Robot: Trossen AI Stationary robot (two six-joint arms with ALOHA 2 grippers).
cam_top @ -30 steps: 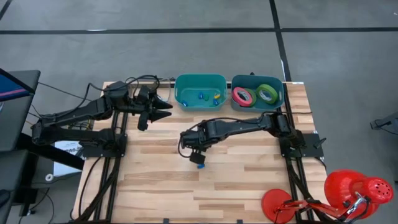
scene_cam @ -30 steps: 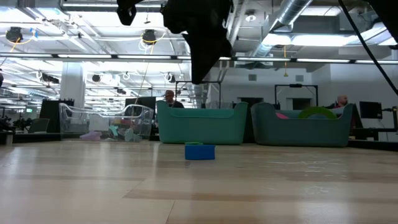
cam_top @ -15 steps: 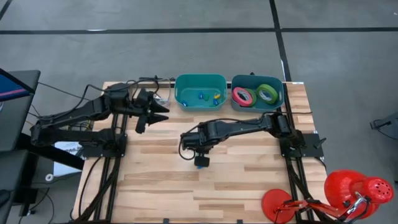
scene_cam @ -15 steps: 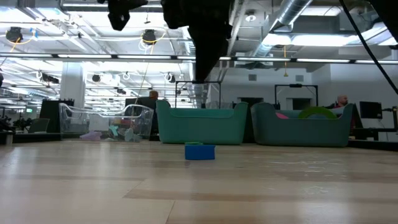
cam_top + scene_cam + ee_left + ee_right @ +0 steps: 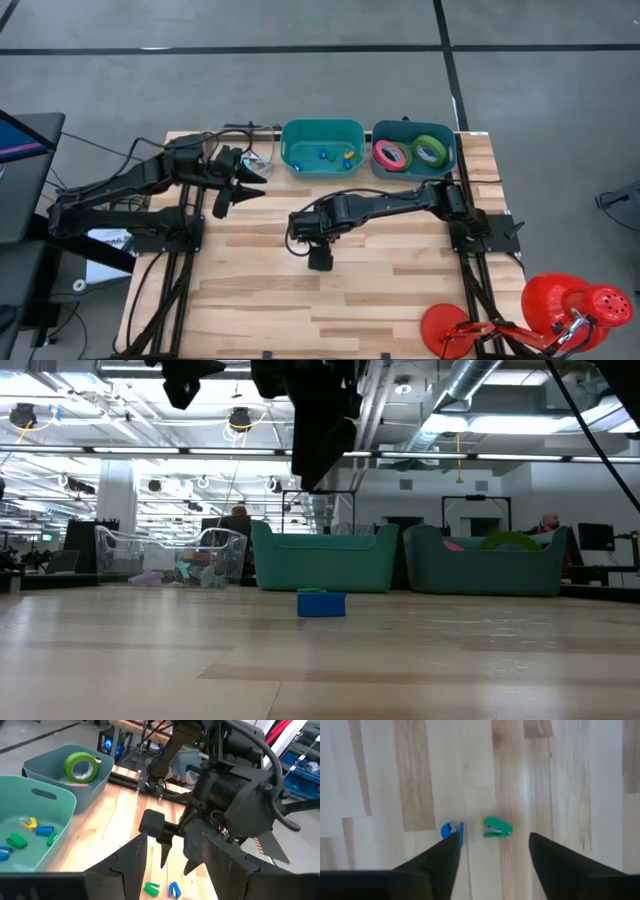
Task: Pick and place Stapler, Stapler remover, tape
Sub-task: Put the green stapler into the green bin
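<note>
A small green stapler (image 5: 497, 827) and a small blue stapler remover (image 5: 452, 830) lie side by side on the wooden table (image 5: 400, 300); both show again in the left wrist view, stapler (image 5: 151, 888) and remover (image 5: 173, 890). My right gripper (image 5: 493, 838) hangs above them, pointing steeply down, open, and touches neither. In the low view the remover (image 5: 321, 604) rests flat on the table, well below the fingers. A pink tape roll (image 5: 391, 154) and a green one (image 5: 430, 150) lie in the grey-blue bin (image 5: 447, 165). My left gripper (image 5: 246, 187) hovers open at the far left.
A teal bin (image 5: 296, 135) holding several tiny coloured pieces stands at the far edge beside the grey-blue bin. A red lamp (image 5: 560, 310) sits at the near right corner. Bare wood lies on the near side of the right gripper.
My right gripper has opened and rolled about its own axis while staying over the stapler and the remover, which have not moved. My left gripper has drifted a little toward the table's left edge and tipped.
</note>
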